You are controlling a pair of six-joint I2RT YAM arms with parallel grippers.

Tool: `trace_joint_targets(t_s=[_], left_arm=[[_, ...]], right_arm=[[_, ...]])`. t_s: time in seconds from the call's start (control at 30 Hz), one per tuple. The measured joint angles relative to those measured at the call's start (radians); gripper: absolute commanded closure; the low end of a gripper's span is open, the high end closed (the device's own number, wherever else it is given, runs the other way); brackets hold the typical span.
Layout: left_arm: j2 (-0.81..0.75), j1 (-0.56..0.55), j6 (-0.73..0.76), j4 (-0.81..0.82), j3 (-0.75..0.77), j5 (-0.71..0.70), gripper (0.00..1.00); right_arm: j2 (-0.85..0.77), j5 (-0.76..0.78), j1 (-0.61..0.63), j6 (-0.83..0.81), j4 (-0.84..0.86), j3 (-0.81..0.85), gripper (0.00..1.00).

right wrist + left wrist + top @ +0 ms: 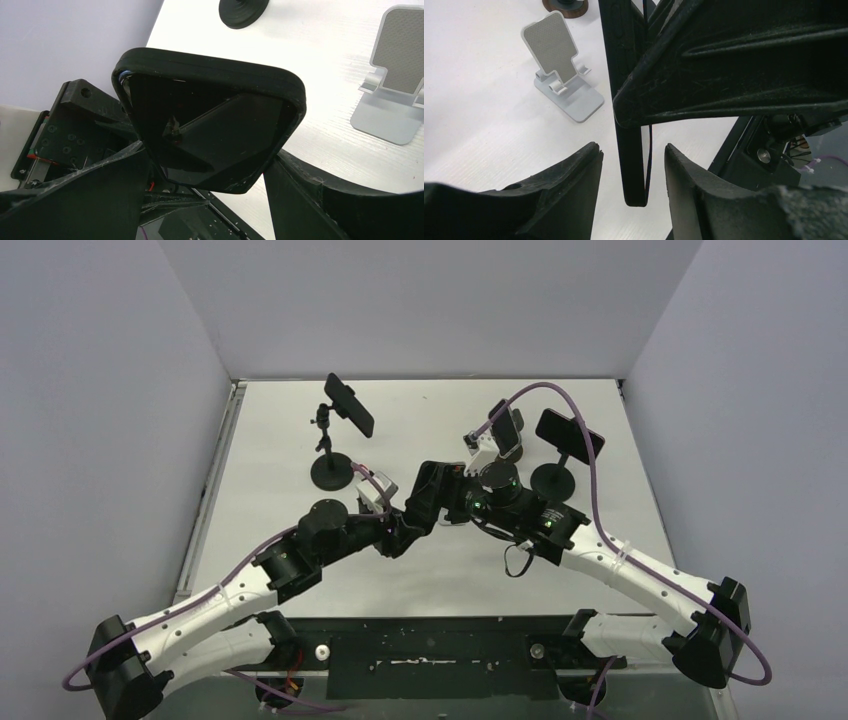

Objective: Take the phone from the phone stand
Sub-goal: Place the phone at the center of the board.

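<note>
The phone [210, 125] is off the phone stand [551, 47] and up in the air over the middle of the table [484, 125]. My right gripper [207, 160] pinches it across its width, fingers bearing on the two side edges of the case. The stand sits empty on the table just beyond.

I read the phone as a stiff, fairly dense slab, with a matte, rubbery-looking case round the rim and a glossy face that mirrors the fingers. The rim should give good friction. The glass is the slick, breakable part, so I want pads on the case edges or flat across front and back, never on a corner.

My left gripper [631, 150] straddles the phone's thin free end. Its jaws are parted and a strip of table shows on each side, so nothing touches there yet. If the left is to take over, it must bite on that free end, because the right's finger overlaps the slab higher up and little bare length remains.

The empty stand is close on the far side. A pole stand [331, 470] stands far-left and a second pole stand [553, 480] far-right, each carrying a dark device. The near table edge and the black mounting plate [60, 125] lie well to the near side of both grippers. I judge the bare stretch between the empty stand and the far-left pole stand the safest room for moving.
</note>
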Motion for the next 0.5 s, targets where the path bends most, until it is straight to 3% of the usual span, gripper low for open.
trace_joint_targets(t_s=[0.17, 0.27, 0.4, 0.5], left_arm=[[0.013, 0.0, 0.001, 0.01, 0.013, -0.008, 0.62], [0.012, 0.0, 0.0, 0.012, 0.013, -0.019, 0.76], [0.008, -0.001, -0.002, 0.017, 0.013, -0.023, 0.78], [0.002, -0.001, -0.003, 0.018, 0.013, -0.022, 0.91]], right_arm=[[0.0, 0.0, 0.0, 0.005, 0.0, 0.0, 0.32], [0.0, 0.0, 0.0, 0.012, 0.0, 0.0, 0.32], [0.0, 0.0, 0.0, 0.018, 0.003, 0.0, 0.32], [0.0, 0.001, 0.005, 0.019, 0.011, 0.0, 0.31]])
